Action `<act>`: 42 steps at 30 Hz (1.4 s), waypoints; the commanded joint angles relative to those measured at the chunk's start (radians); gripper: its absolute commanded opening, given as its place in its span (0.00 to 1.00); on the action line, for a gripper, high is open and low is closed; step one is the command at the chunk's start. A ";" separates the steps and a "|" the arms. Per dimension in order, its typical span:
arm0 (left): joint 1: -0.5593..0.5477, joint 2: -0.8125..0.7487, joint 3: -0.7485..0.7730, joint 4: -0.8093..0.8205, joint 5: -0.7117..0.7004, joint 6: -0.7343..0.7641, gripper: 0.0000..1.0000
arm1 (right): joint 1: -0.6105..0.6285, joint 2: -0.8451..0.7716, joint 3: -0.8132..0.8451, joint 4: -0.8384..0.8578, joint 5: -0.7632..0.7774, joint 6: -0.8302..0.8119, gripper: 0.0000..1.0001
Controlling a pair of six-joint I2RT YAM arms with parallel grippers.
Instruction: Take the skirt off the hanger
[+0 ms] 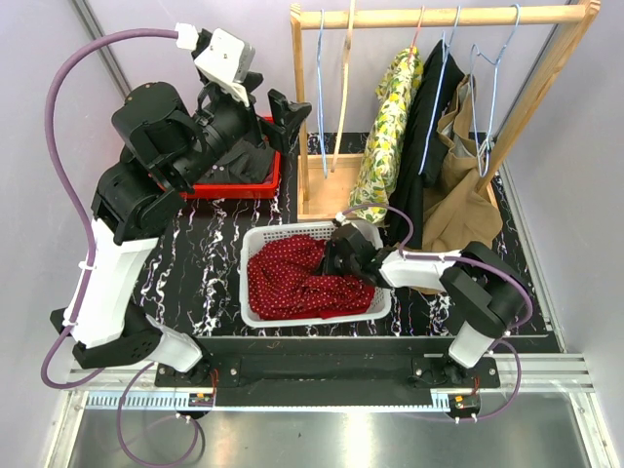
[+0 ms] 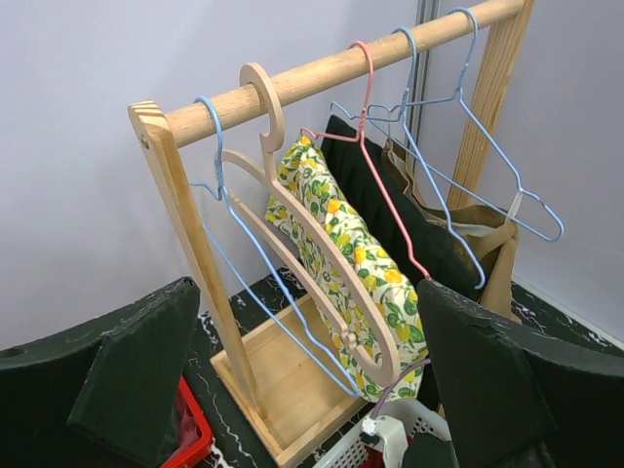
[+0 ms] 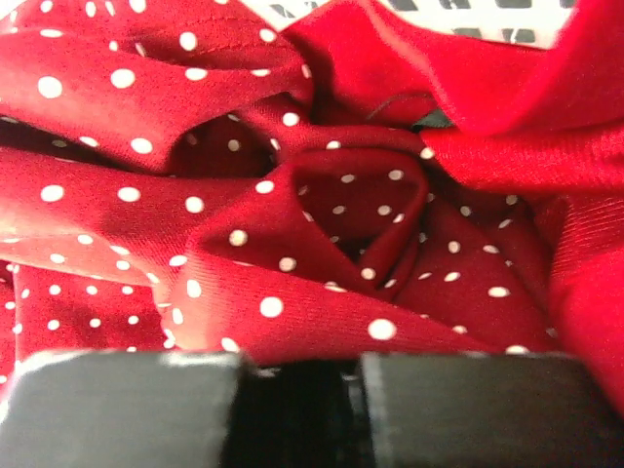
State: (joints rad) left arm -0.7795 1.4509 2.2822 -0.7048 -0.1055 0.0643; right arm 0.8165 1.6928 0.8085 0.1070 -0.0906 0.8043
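The red white-dotted skirt [image 1: 292, 278] lies bunched in the white basket [image 1: 255, 239] and is on no hanger. It fills the right wrist view [image 3: 322, 214]. My right gripper [image 1: 336, 255] reaches low into the basket against the cloth. Its fingers [image 3: 300, 409] stand slightly apart with a dark gap and no cloth visible between them. My left gripper [image 1: 278, 112] is raised beside the rack's left post, wide open and empty [image 2: 302, 390]. A bare wooden hanger [image 2: 322, 244] and a bare blue wire hanger [image 2: 263, 283] hang on the rail in front of it.
The wooden rack [image 1: 439, 17] holds a lemon-print garment [image 1: 390, 127], a black one [image 1: 429, 117] and a tan one [image 1: 458, 185]. A red tray [image 1: 239, 180] sits under my left arm. The rack's base frame [image 2: 283, 380] lies behind the basket.
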 commanded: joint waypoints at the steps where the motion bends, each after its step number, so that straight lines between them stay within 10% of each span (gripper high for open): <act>1: -0.001 -0.018 0.010 0.021 0.049 0.016 0.99 | 0.058 0.016 -0.012 -0.271 0.041 -0.043 0.22; 6: -0.042 0.019 0.014 0.028 0.059 0.011 0.99 | 0.165 -0.209 0.000 -0.427 0.276 -0.091 0.59; 14: -0.171 0.222 0.134 0.163 0.015 0.078 0.99 | 0.196 -0.597 0.020 -0.533 0.393 -0.151 0.83; 27: -0.254 0.546 0.227 0.606 -0.220 0.253 0.99 | 0.257 -1.085 -0.129 -0.374 0.258 -0.224 0.80; 42: -0.205 0.681 0.254 0.627 -0.370 0.236 0.99 | 0.257 -1.248 -0.149 -0.417 0.268 -0.226 0.79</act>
State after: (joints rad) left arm -1.0142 2.1353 2.4920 -0.1604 -0.4019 0.2996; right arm 1.0672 0.4667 0.6605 -0.3202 0.1654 0.5919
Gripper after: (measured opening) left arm 0.987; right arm 0.796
